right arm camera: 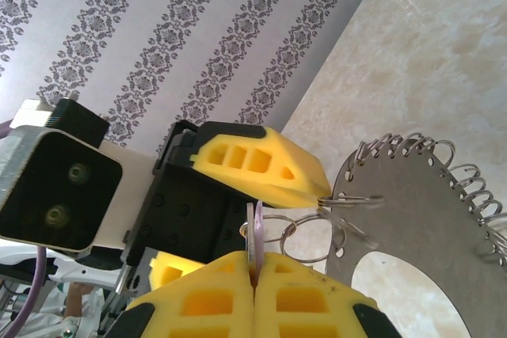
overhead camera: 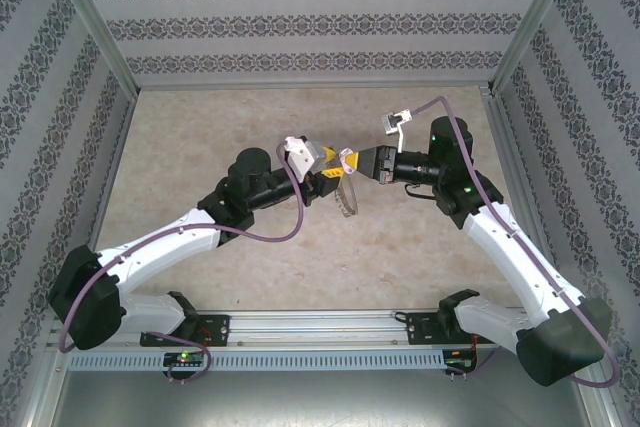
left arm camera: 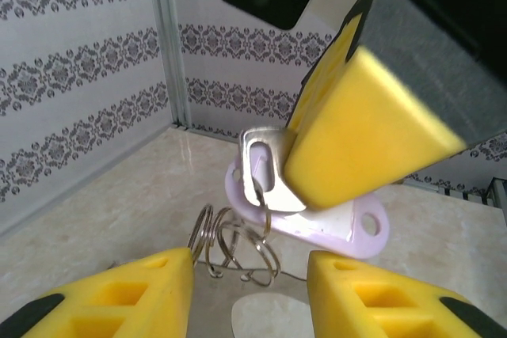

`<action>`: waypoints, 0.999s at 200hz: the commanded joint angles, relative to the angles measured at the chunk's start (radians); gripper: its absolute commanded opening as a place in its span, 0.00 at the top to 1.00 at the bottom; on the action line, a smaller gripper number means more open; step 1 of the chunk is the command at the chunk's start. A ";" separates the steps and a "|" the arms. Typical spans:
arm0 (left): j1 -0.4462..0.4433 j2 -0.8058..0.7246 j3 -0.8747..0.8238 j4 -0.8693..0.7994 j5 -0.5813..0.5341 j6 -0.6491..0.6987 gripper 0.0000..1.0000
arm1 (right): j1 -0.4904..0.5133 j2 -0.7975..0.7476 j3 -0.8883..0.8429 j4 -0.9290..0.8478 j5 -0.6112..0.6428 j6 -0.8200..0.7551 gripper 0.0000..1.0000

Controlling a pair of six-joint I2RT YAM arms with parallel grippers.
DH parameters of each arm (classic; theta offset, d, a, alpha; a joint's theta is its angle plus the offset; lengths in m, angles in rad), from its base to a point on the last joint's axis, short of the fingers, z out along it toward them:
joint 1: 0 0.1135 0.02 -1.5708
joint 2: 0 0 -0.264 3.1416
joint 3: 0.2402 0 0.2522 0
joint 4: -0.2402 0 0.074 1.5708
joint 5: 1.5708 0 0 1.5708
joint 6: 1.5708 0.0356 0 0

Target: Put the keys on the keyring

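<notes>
The right gripper (right arm camera: 253,263), blocky yellow fingers pressed together, pinches the small metal key (left arm camera: 264,154) with its flat lilac tag (left arm camera: 352,231) just beside the keyring (right arm camera: 428,227), a thin matte grey hoop fringed with wire loops (right arm camera: 467,184), which the left gripper (left arm camera: 249,265) closes in on aloft over the middle of the marbled table (overhead camera: 200,137), well apart from the patterned walls (overhead camera: 300,27).

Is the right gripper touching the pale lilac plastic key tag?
Touching. Right wrist view: the right gripper is shut on the lilac tag, no gap either side.

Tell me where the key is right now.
Left wrist view, centre: the key, with its lilac tag, is pinched in the jaws of the right gripper, just above the wire loops of the keyring.
</notes>
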 commanded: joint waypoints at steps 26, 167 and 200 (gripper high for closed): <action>-0.009 -0.004 0.001 0.061 0.017 0.010 0.58 | 0.021 -0.012 0.042 0.018 -0.012 -0.018 1.00; -0.010 0.027 -0.033 0.226 -0.107 -0.025 0.68 | 0.053 -0.016 0.041 0.011 -0.004 -0.028 1.00; -0.010 0.035 -0.035 0.237 -0.115 -0.035 0.58 | 0.056 -0.014 0.041 0.008 -0.004 -0.032 1.00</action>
